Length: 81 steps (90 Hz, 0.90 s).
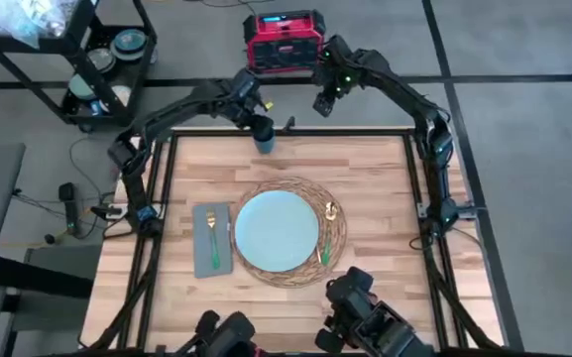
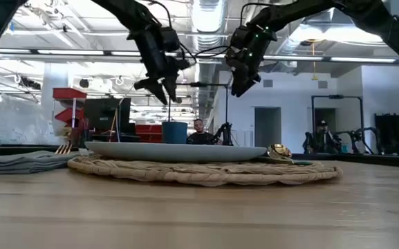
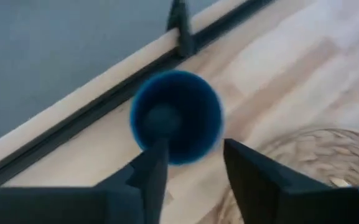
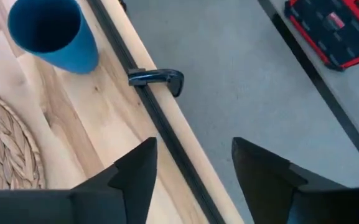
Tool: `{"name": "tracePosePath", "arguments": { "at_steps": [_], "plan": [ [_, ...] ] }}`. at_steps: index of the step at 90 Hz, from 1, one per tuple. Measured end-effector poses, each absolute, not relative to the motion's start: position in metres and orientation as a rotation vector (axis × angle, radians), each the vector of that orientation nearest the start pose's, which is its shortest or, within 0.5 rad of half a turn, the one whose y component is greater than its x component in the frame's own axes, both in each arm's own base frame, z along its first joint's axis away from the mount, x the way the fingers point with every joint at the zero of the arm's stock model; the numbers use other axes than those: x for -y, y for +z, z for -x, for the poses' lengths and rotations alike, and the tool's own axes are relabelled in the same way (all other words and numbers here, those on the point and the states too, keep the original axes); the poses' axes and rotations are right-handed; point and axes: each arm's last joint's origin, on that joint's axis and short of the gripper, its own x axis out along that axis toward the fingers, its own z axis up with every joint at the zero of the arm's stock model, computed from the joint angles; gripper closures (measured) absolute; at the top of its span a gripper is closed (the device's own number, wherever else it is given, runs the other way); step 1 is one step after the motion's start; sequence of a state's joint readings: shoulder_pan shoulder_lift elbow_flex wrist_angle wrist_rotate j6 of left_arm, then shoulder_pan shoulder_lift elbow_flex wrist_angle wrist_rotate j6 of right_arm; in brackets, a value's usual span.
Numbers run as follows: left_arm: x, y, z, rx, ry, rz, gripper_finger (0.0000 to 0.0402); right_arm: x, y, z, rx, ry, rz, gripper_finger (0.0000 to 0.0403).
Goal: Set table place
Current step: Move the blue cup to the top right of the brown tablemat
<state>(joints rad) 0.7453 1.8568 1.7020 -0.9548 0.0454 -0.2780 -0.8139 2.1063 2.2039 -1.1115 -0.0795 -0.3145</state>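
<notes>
- Here, the left claw [image 1: 263, 127] hangs spread above the blue cup [image 1: 264, 142], at twelve o'clock of the woven placemat [image 1: 337, 243]; lift straight up.
- The right claw [image 1: 322, 103], spread, waits beyond the tabletop [image 1: 375, 164] edge.

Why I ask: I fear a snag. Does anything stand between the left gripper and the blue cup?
Nothing visible does. The left gripper hangs open just above the blue cup, with only air between them. The right gripper is open too, off past the table's far edge.
</notes>
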Motion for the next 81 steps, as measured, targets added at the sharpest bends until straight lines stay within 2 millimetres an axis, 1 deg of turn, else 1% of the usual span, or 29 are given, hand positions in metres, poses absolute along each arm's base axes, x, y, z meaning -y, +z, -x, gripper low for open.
{"name": "tracePosePath", "arguments": {
  "at_steps": [7, 13, 28, 44, 49, 53, 59, 63, 66, 74, 81],
  "plan": [
    [-0.268, 0.283, -0.288, -0.999, 0.821, 0.71, 0.0226, 0.321, 0.332, -0.306, -1.021, -0.51, -0.169, 0.02],
    [-0.273, 0.276, -0.289, -1.018, 0.835, 0.731, 0.0222, 0.321, 0.332, -0.307, -1.016, -0.511, -0.166, 0.02],
    [-0.287, 0.257, -0.296, -1.055, 0.844, 0.741, 0.0227, 0.321, 0.332, -0.307, -1.015, -0.509, -0.16, 0.0204],
    [-0.295, 0.226, -0.306, -1.134, 0.776, 0.809, 0.0237, 0.321, 0.332, -0.307, -1.017, -0.507, -0.159, 0.0205],
    [-0.295, 0.217, -0.308, -1.164, 0.742, 0.85, 0.0253, 0.321, 0.332, -0.306, -1.023, -0.506, -0.162, 0.0205],
    [-0.296, 0.209, -0.31, -1.186, 0.727, 0.884, 0.0276, 0.321, 0.331, -0.306, -1.03, -0.505, -0.165, 0.0205],
    [-0.295, 0.197, -0.311, -1.235, 0.716, 0.92, 0.033, 0.32, 0.33, -0.304, -1.053, -0.511, -0.169, 0.021],
    [-0.293, 0.195, -0.314, -1.241, 0.694, 0.921, 0.037, 0.319, 0.33, -0.302, -1.081, -0.521, -0.174, 0.0217],
    [-0.291, 0.195, -0.317, -1.235, 0.679, 0.915, 0.0385, 0.319, 0.331, -0.298, -1.095, -0.53, -0.178, 0.0223],
    [-0.281, 0.2, -0.325, -1.231, 0.646, 0.884, 0.0397, 0.315, 0.343, -0.285, -1.103, -0.558, -0.186, 0.0242],
    [-0.274, 0.205, -0.334, -1.232, 0.625, 0.863, 0.04, 0.309, 0.366, -0.267, -1.063, -0.596, -0.178, 0.0259]
  ]
}}
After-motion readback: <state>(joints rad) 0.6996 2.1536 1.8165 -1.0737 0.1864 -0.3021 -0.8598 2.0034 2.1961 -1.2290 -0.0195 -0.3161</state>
